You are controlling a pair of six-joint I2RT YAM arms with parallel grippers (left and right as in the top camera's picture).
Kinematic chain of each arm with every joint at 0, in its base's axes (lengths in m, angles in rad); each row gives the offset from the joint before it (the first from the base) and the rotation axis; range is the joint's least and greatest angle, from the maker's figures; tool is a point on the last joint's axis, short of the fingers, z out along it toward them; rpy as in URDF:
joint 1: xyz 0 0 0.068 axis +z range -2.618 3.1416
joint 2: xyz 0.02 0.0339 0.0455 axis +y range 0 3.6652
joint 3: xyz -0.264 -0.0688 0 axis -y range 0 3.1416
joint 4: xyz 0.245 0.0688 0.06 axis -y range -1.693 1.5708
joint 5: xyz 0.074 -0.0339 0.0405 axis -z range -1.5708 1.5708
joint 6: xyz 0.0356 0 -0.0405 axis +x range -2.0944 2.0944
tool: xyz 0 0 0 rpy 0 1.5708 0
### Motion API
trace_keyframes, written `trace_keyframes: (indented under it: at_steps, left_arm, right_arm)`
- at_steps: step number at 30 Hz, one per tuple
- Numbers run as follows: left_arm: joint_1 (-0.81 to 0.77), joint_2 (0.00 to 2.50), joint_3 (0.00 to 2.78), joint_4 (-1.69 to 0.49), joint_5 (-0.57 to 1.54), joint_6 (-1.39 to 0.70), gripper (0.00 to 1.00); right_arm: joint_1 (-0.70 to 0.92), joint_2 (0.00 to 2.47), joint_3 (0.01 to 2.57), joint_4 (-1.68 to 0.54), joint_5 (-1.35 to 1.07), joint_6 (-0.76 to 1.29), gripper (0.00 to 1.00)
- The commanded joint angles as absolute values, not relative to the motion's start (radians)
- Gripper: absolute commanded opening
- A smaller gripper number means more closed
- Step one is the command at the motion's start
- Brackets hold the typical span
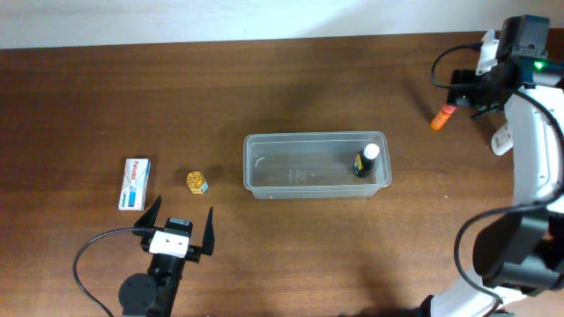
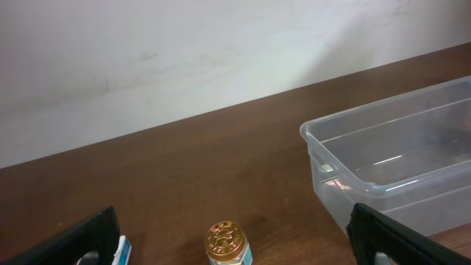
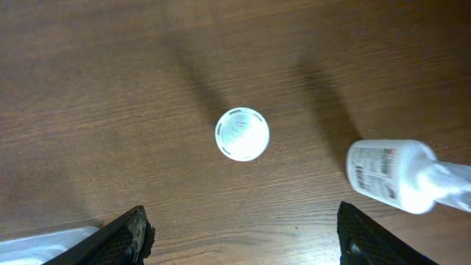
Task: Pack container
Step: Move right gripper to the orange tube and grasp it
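at the near left edge of the wooden table (image 1: 291, 79), the left gripper (image 1: 184, 210) is held raised, its arm reaching in from the bottom edge. its two black fingers are spread apart and hold nothing. just ahead of it stands a small gold-capped jar (image 1: 196, 181), and to that jar's left a white and blue box (image 1: 134, 183) lies flat.

the container (image 1: 308, 135) lies in the middle of the table, long side running left to right, to the right of the jar and apart from it. inside, at its right end, stands a small dark bottle (image 1: 364, 164) with a white cap.

at the far right, the white right arm rises from the near right corner and bends toward the far edge, its wrist well away from the container. a small orange object (image 1: 441, 116) stands on the wood just beside it.

the left wrist view looks level across the table: the jar between the fingers, the container's left end to the right, a pale wall (image 2: 184, 51) behind. the dark bottle falls outside this view.

the right wrist view looks straight down. the right gripper (image 3: 241, 213) is wide open and empty. beneath it are a round white cap (image 3: 242, 134) seen from above and a white bottle (image 3: 386, 175) standing upright, neither clear from overhead.
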State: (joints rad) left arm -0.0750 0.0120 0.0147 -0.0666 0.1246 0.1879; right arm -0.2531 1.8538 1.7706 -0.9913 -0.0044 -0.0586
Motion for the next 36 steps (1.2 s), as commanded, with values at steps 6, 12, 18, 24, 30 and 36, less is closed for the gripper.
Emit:
trace_keyframes:
  at_steps: [6,12,18,24,30,36]
  left_arm:
    - [-0.067,0.005,0.009,-0.068,0.135,0.204,0.99]
    - [-0.067,0.005,0.009,-0.068,0.135,0.204,0.99]
    - [-0.067,0.005,0.009,-0.068,0.134,0.204,0.99]
    - [-0.067,0.005,0.009,-0.068,0.135,0.204,1.0]
    - [-0.067,0.005,0.009,-0.068,0.134,0.204,0.99]
    - [-0.067,0.005,0.009,-0.068,0.134,0.204,0.99]
  right_arm:
    - [-0.256,2.001,1.784,-0.945,-0.034,-0.075,0.73]
    - [-0.256,2.034,1.784,-0.868,-0.035,-0.075,0.6]
    - [-0.256,2.06,1.784,-0.843,-0.033,-0.075,0.6]
    - [-0.257,2.08,1.784,-0.822,-0.034,-0.075,0.52]
    - [-0.257,2.082,1.784,-0.814,-0.033,-0.075,0.5]
    - [-0.257,2.082,1.784,-0.814,-0.033,-0.075,0.43]
